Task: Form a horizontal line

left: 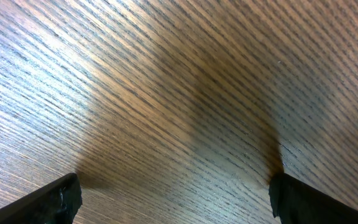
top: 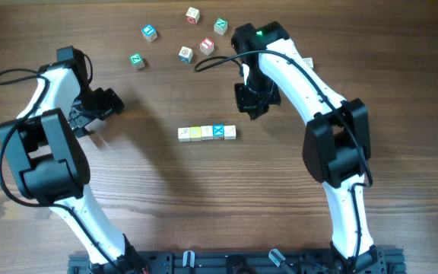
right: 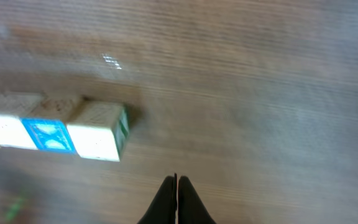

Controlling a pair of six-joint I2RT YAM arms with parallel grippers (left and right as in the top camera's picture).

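A row of several letter blocks (top: 207,132) lies side by side in a horizontal line at the table's middle. Its right end block (right: 98,130) and a blue-faced block (right: 47,134) show in the right wrist view. Several loose blocks lie at the back: blue (top: 150,33), green (top: 136,60), one (top: 185,54), red (top: 207,46), one (top: 193,14), green (top: 220,26). My right gripper (top: 251,111) is shut and empty, just above and right of the row's right end; its fingertips (right: 176,180) touch each other. My left gripper (top: 106,103) is open and empty over bare wood at the left.
Another block (top: 307,63) shows partly behind the right arm. The table top (left: 179,93) is brown wood grain. The arm bases stand at the front edge (top: 226,262).
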